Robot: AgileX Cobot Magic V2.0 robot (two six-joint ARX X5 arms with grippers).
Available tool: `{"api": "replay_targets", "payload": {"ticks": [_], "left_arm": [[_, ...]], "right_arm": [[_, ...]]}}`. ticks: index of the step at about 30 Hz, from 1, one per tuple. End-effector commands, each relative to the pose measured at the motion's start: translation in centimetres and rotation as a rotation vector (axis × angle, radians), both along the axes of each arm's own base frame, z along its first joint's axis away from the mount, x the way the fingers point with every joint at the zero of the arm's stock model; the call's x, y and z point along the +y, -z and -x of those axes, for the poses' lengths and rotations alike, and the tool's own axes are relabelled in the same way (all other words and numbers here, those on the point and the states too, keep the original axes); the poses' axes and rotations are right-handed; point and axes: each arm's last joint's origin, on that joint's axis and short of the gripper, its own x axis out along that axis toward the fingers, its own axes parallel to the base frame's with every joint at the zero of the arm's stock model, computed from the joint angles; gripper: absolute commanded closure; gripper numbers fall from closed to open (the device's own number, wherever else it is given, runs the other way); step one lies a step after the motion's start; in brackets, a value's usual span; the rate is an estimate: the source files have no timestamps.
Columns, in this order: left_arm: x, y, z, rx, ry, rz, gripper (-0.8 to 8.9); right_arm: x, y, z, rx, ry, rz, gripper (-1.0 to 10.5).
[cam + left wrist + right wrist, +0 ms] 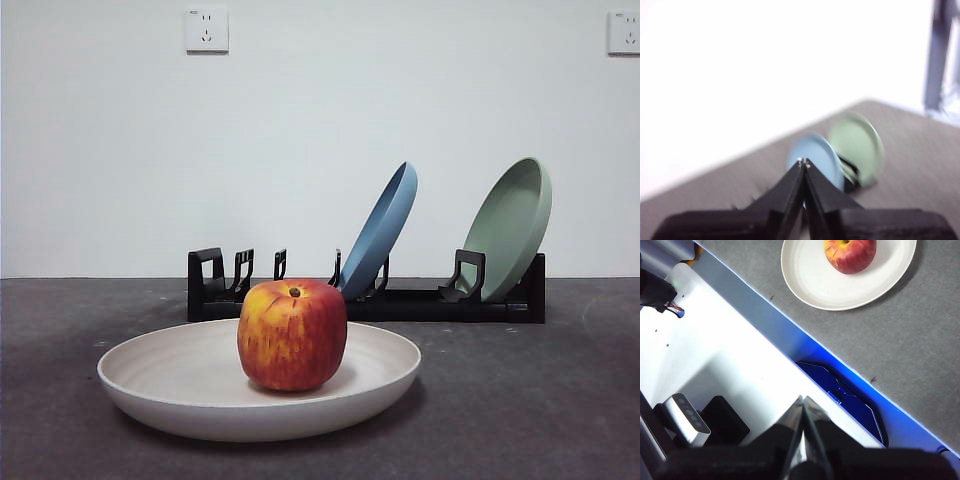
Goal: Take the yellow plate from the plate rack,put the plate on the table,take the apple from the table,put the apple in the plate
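Front view: apple sits in the plate

Front view shows the apple (292,334) resting in the yellow plate (180,385) on the tabletop (540,400), just ahead of the plate rack (420,303), which holds a blue plate (380,230) and a green plate (510,225). Left claw (804,162) and right claw (802,399) are pressed together, empty, well away. Every step looks done; nothing further seems needed

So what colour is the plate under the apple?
Cream, off-white yellow plate; front view shows it best.
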Motion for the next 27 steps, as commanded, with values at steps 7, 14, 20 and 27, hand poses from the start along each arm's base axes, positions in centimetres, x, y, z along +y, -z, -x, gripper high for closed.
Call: {"api": "replay_targets", "payload": {"ticks": [7, 14, 20, 27], "left_arm": [[4.3, 6.1, 0.3, -0.241, -0.364, 0.049, 8.17], [5.3, 15.0, 0.1, -0.207, -0.474, 0.042, 8.17], [5.5, 22.0, -0.7, -0.076, -0.507, 0.091, 8.16], [5.5, 26.4, -1.4, 0.037, -0.513, 0.086, 8.16]], "right_arm": [[0.0, 0.0, 0.0, -0.006, -0.005, -0.002, 9.5], [-0.1, 0.0, 0.1, -0.008, -0.005, -0.005, 9.5], [-0.1, 0.0, 0.1, -0.009, -0.005, -0.005, 9.5], [-0.1, 0.0, 0.1, -0.009, -0.005, -0.005, 9.5]]}}
